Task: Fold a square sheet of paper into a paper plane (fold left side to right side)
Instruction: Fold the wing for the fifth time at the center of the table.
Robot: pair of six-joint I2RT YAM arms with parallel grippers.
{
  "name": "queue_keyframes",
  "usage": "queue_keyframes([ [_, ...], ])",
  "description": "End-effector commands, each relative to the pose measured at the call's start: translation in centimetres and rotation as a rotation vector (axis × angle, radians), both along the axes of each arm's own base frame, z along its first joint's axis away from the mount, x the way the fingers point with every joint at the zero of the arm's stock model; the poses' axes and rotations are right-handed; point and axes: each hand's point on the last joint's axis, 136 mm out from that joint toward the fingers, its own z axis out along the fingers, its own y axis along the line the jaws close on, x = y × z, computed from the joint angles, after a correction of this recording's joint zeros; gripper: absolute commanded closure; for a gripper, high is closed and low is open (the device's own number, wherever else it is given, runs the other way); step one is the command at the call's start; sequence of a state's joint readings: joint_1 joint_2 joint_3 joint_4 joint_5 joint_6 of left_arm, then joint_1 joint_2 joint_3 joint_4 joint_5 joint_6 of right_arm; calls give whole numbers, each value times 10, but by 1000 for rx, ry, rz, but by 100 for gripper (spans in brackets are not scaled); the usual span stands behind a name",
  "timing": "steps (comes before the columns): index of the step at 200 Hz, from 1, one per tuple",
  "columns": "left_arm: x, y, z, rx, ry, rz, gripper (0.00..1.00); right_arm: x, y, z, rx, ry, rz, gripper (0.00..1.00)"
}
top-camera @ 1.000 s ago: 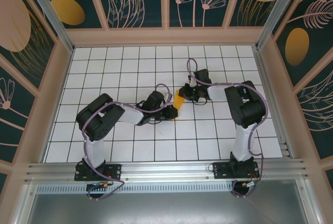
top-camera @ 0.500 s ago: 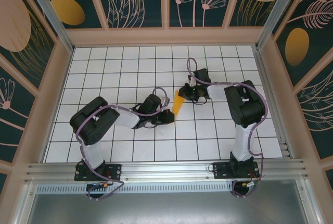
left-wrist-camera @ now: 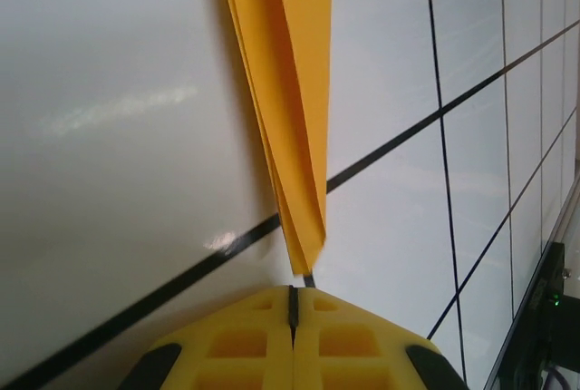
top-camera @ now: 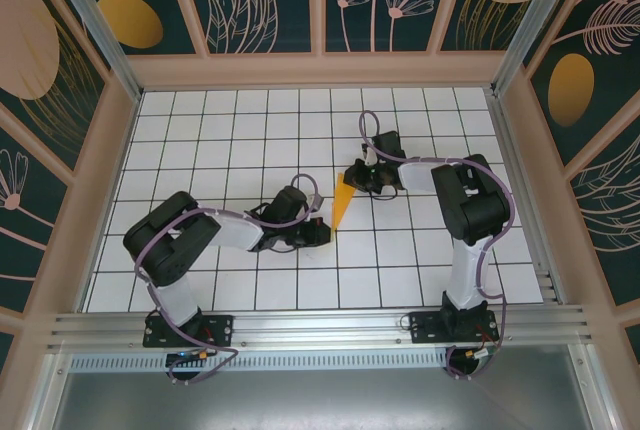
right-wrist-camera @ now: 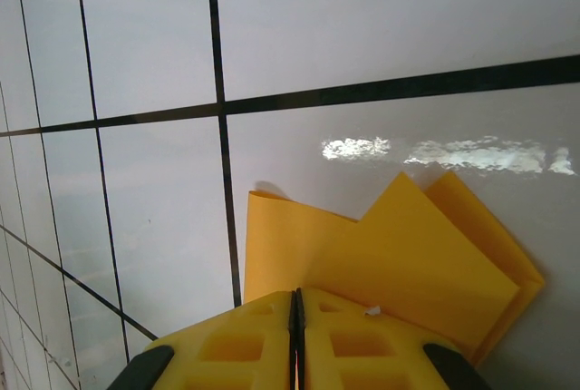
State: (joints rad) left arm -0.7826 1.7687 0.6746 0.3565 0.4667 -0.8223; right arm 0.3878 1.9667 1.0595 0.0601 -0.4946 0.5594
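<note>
Listing one item: paper plane (top-camera: 342,202), bright orange, folded to a narrow dart.

Top view: lies flat on the tiled table (top-camera: 200,130) just right of frame centre, point toward the lower edge. Just lower left of that point sits the left gripper (top-camera: 322,233); at the wide end, upper right, the right gripper (top-camera: 362,178).

Left wrist view: paper plane (left-wrist-camera: 290,91) runs down from the top edge, its tip just ahead of the left gripper (left-wrist-camera: 292,304), fingers pressed together on nothing (touching the tip or barely apart, cannot tell).

Right wrist view: layered tail of the paper plane (right-wrist-camera: 408,254) spreads lower right, passing under the right gripper (right-wrist-camera: 296,304), fingers together, seemingly pinning it rather than pinching.

Handling, by judgement: very light, thin, springy at creases, apt to slide on the glossy table and crumple. Best taken along the thick central fold, tail held down.
</note>
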Motion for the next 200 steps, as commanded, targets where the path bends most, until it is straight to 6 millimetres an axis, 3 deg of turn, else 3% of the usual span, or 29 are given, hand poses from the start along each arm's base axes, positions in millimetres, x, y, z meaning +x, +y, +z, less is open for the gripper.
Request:
queue_keyframes([
  [1, -34, 27, -19, 137, 122, -36, 94, 1, -14, -17, -70, 30, -29, 87],
  [37, 1, 7, 39, 66, -9, -34, 94, 1, -13, -15, -70, 27, -29, 87],
  [69, 30, -16, 58, 25, -79, -52, 94, 0, -12, -16, -66, 31, -26, 87],
  [94, 44, -26, 35, 31, -51, -58, 94, -1, -11, -15, -65, 32, -22, 87],
  [101, 53, -33, 39, 19, -67, -58, 94, -1, -10, -14, -64, 30, -20, 87],
  [119, 59, -37, 26, 36, -54, -55, 94, -1, -9, -13, -60, 29, -15, 87],
  [166, 45, -22, -18, 120, 21, -55, 94, 0, -6, -7, -49, 13, -4, 87],
  [200, 25, -1, -41, 165, 75, -47, 94, 11, -14, 13, -40, -52, -10, 86],
])
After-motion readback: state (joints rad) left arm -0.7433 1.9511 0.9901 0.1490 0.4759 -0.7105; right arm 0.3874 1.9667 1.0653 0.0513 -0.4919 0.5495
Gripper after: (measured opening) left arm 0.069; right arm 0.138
